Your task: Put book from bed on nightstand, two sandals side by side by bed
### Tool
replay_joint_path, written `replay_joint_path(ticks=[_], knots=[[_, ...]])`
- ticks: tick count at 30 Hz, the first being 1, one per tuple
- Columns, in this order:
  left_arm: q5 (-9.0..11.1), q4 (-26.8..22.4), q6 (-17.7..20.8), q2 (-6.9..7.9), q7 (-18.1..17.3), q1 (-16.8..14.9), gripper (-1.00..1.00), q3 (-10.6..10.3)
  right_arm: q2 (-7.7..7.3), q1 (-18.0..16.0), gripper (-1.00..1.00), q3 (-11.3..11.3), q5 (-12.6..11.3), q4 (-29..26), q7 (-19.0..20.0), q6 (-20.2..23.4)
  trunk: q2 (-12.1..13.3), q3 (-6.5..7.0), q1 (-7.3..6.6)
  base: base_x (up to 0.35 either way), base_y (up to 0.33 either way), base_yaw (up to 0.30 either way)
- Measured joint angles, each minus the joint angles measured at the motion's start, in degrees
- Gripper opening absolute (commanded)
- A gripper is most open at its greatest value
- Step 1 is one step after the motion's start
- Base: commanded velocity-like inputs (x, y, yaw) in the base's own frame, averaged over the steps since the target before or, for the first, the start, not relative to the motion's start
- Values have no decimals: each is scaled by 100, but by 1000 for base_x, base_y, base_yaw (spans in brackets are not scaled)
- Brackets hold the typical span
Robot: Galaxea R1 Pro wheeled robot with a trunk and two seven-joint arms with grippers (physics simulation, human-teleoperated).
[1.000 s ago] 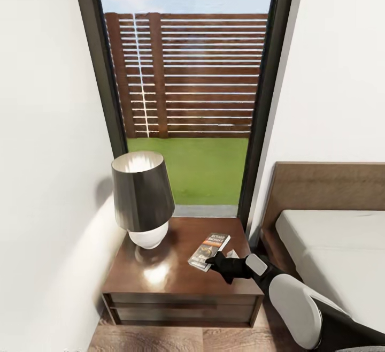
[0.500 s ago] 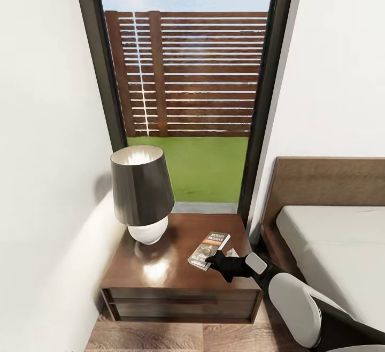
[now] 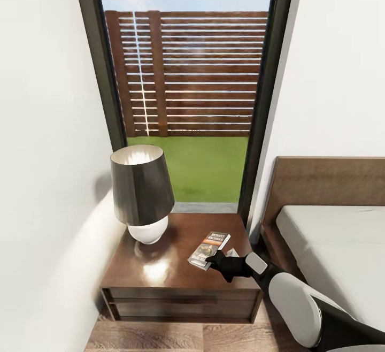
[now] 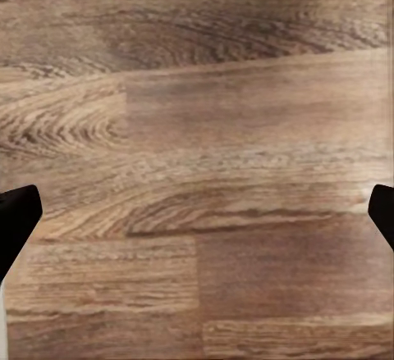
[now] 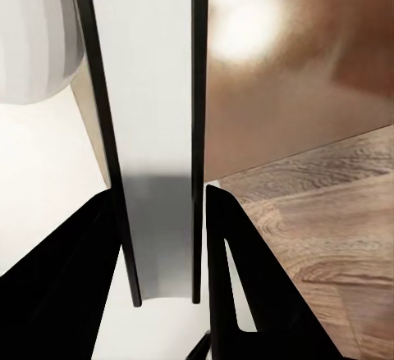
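Observation:
The book [image 3: 210,249] is held in the air above the right part of the dark-brown nightstand [image 3: 155,280], its orange band and white lettering facing up. My right gripper [image 3: 216,260] holds the book's near end. In the right wrist view the book [image 5: 160,114] appears edge-on, white pages between dark covers, with a black finger [image 5: 78,253] pressed against each side, so my right gripper [image 5: 158,198] is shut on it. My left gripper [image 4: 197,212] hangs open over the wood-plank floor [image 4: 205,122]. The bed [image 3: 334,250] stands to the right of the nightstand. The sandals are out of view.
A lamp [image 3: 141,194] with a dark shade and white base takes up the nightstand's left half. Behind it is a tall black-framed window [image 3: 187,100] showing a slatted fence. White walls close in on both sides. The headboard [image 3: 321,183] rises at the right.
The head view has shifted slightly, so the whole picture sits a little differently. My right gripper and the book have moved along with my body, above the nightstand.

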Motion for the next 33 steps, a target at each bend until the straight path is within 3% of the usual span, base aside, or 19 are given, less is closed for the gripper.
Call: replay_joint_path(ticks=[5, 13, 30, 33], knots=[[0, -43, 1, 4, 0, -15, 100, -8, -1, 0, -100, -1, 1, 0, 0, 0, 0, 0, 0, 0, 0, 0], [-1, -49, 11, 28, 2, -152, 100, -8, -1, 0, -100, 5, 13, 1, 0, -2, -319, -143, 175, 0, 0, 0], [7, -54, 112, 55, 23, -282, 100, 4, 7, -18, -100, -2, -5, 0, 0, 1, -321, -143, 176, 0, 0, 0], [7, -54, 120, 59, 23, -308, 100, 5, 7, -21, -100, 4, 11, 0, 0, -1, -440, -197, 241, 0, 0, 0]])
